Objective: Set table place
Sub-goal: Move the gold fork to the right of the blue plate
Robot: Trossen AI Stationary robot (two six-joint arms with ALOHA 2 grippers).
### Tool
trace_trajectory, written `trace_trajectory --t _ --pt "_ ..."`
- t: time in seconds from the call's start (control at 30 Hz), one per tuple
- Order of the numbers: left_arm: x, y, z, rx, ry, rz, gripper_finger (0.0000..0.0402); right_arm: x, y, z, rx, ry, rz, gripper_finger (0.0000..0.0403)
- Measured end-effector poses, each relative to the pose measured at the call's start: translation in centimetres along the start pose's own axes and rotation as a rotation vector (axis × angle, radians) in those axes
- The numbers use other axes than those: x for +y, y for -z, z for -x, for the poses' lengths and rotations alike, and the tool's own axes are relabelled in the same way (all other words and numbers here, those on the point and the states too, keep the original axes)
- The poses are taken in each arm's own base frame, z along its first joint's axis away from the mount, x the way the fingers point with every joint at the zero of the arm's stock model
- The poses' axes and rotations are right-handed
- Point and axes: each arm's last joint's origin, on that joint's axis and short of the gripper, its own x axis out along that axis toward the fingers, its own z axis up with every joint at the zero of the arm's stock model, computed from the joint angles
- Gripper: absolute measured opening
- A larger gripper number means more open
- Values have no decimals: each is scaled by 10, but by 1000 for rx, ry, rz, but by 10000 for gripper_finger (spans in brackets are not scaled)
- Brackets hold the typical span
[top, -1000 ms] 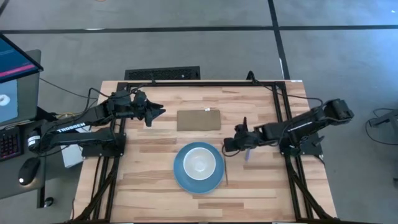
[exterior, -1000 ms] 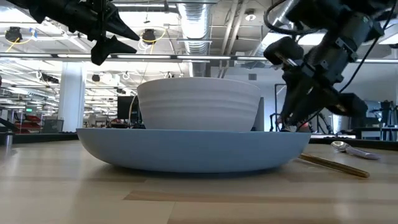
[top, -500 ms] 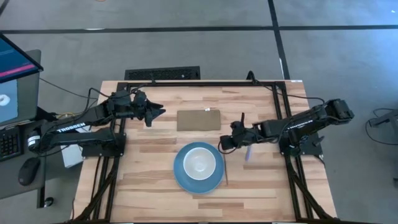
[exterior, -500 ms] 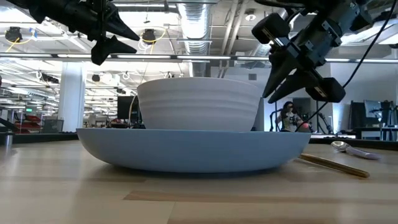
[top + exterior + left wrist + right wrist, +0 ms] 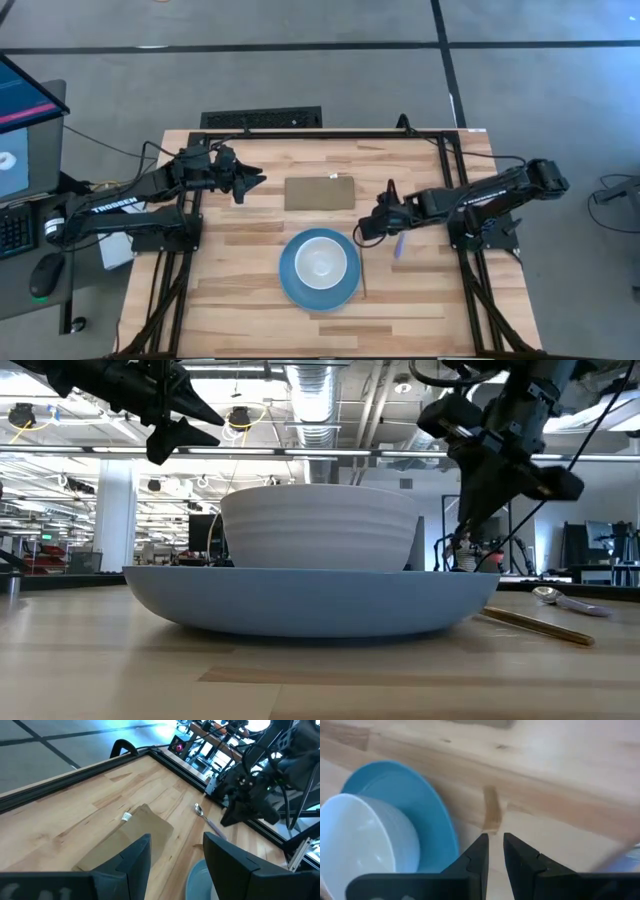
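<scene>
The round blue plate (image 5: 296, 284) lies on the table (image 5: 230, 290) near the front middle, with the white bowl (image 5: 320, 262) standing in it. The thin gold fork (image 5: 363, 278) lies flat along the plate's right side. Right of the fork, the spoon (image 5: 398, 247) rests flat, lilac handle toward the near edge. My right gripper (image 5: 495, 840) hangs above the fork's far end (image 5: 491, 814), pointing steeply down. Only a narrow gap separates its fingers, with nothing in it. My left gripper (image 5: 256, 180) waits open in the air at the far left, holding nothing.
A flat brown rectangle (image 5: 319, 193) lies on the table behind the plate. A black metal frame (image 5: 452, 160) edges the table top. Bare wood shows left of the plate and along the near edge.
My right gripper has risen above the fork's far end and turned a little as it went up. The fork, spoon, plate and bowl have stayed where they were.
</scene>
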Motion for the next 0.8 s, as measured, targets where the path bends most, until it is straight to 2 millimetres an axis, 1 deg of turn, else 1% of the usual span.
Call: trace_trajectory --t 0.07,0.2,0.3,0.37,0.43,0.53,0.67,0.8 --pt "0 0 0 0 0 0 169 3 -4 7 1 30 14 82" --pt "0 0 0 0 0 0 169 10 -10 2 17 117 35 82" --pt "0 0 0 4 -2 0 169 28 -14 -9 47 154 82 81" --pt "0 1 0 8 -3 2 169 32 -13 -20 89 250 143 81" --pt "0 1 -1 14 -5 5 169 45 -15 -28 97 265 162 82" --pt "0 2 -3 23 -6 9 169 51 -16 -32 107 349 178 81" --pt "2 4 -5 46 -16 12 169 60 -18 -37 112 356 224 82" --pt "3 5 -8 63 -25 13 169 67 -19 -41 113 350 229 82"
